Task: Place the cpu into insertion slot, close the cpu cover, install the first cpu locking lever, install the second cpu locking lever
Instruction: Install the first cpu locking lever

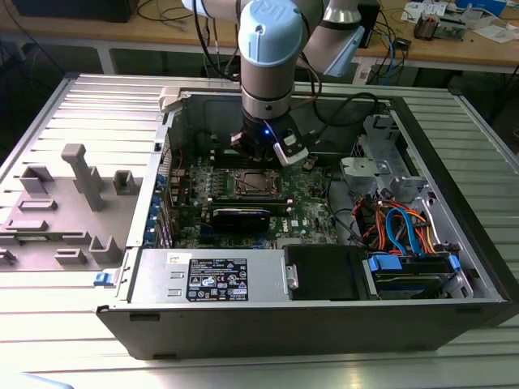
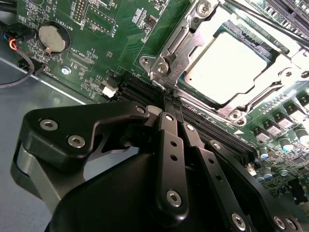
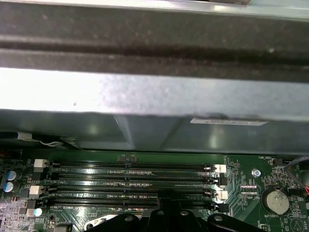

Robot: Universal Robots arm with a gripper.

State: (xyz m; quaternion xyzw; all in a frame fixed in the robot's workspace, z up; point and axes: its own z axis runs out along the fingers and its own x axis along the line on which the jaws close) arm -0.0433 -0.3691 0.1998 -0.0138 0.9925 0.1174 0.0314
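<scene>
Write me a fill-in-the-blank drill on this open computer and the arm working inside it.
1. The cpu cover lies ____ (open or closed) over the cpu.
2. The round coin battery sits on a ____ circuit board.
3. In the first wrist view, the long memory slots are all ____.
Missing words: closed; green; empty.

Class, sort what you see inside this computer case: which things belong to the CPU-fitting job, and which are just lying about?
Job: cpu, cpu cover, gripper.
Lying about: coin battery, memory slots, blue cables.
</scene>
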